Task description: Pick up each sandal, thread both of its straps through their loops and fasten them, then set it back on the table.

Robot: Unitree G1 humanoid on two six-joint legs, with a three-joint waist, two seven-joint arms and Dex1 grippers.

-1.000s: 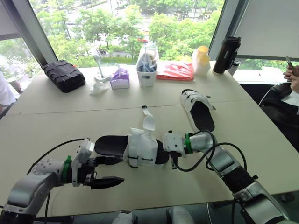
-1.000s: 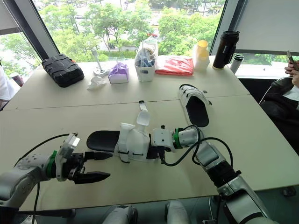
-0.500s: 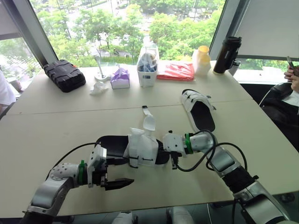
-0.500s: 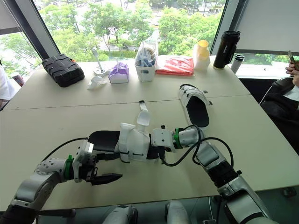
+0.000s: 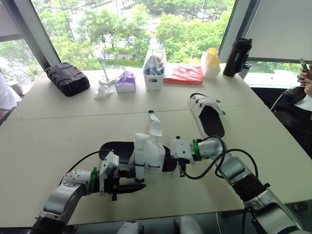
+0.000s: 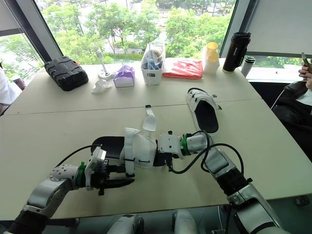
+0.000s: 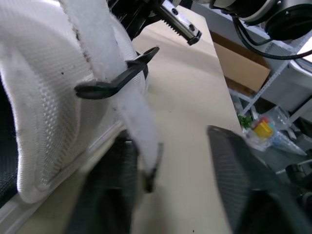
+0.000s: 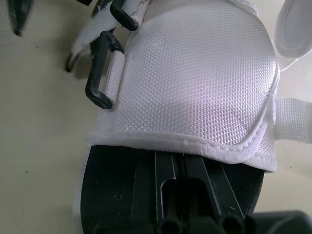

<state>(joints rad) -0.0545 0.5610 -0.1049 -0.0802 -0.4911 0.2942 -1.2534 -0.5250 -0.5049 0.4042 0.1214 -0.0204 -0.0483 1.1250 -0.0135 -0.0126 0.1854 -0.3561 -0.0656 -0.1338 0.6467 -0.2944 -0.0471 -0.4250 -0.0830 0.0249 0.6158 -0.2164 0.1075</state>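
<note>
Near sandal [image 5: 146, 155] on desk [image 5: 58, 131], toe pinched by right tool [image 5: 171, 158]; left tool [image 5: 139, 184] spread around one strap end [image 7: 139, 131]; neither strap fastened yet

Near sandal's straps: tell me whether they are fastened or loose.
Loose. One strap sticks out free from the sandal; the other strap passes through its loop, end hanging unfastened.
</note>
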